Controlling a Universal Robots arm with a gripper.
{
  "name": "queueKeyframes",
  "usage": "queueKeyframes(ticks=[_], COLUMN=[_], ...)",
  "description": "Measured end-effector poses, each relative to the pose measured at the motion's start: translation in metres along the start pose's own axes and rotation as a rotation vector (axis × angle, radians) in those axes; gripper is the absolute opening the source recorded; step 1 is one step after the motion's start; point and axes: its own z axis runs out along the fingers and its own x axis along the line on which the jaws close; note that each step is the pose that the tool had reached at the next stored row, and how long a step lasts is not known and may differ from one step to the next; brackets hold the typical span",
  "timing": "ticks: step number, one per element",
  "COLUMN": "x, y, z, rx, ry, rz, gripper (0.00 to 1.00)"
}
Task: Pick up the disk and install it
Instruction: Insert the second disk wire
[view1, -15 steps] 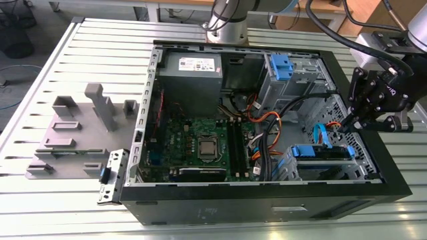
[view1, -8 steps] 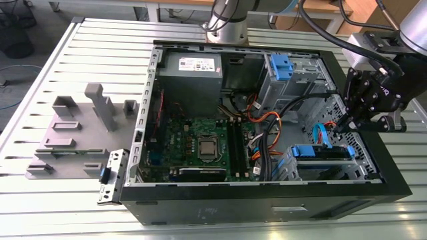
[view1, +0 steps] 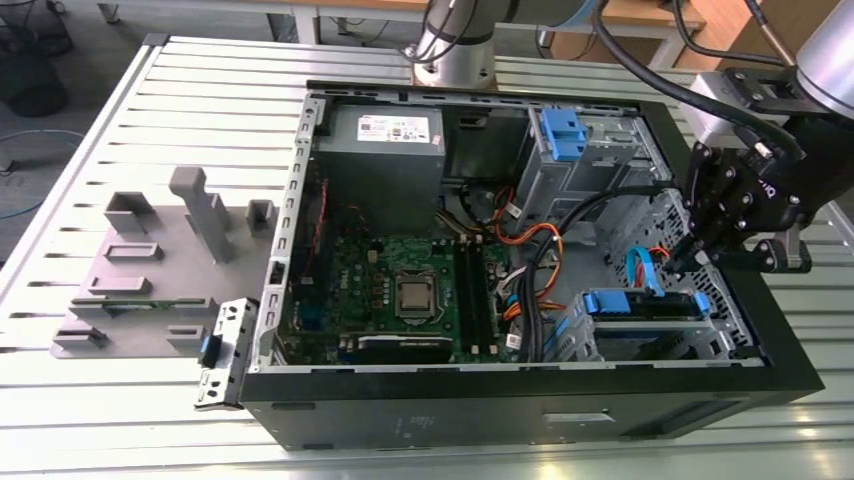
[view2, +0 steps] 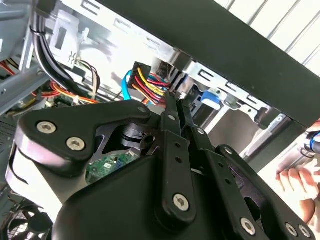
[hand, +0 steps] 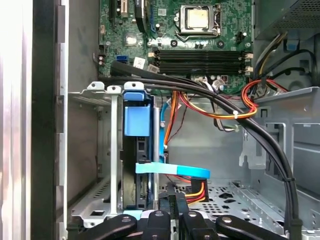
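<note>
A slatted metal table (view1: 147, 400) carries an open computer case (view1: 534, 420), its green board (view1: 400, 290) at centre frame. In the lower right of the exterior view, the disk (view1: 647, 305) sits in its blue carrier inside the drive cage, apparently already seated. The claw (view1: 683, 262) hangs just above it at the case's right wall, its fingers (view2: 172, 125) closed on something thin. A grey fixture (view1: 160, 270) stands at left.

The disk (view1: 647, 304) (blue carrier frame showing) sits seated in its bay.
</note>
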Motion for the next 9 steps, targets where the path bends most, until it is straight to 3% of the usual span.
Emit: queueKeyframes(ticks=[9], x=[0.0106], y=[0.0018], z=[0.0001], rx=[0.0003], ry=[0.0178], rz=[0.0], gripper=[0.16])
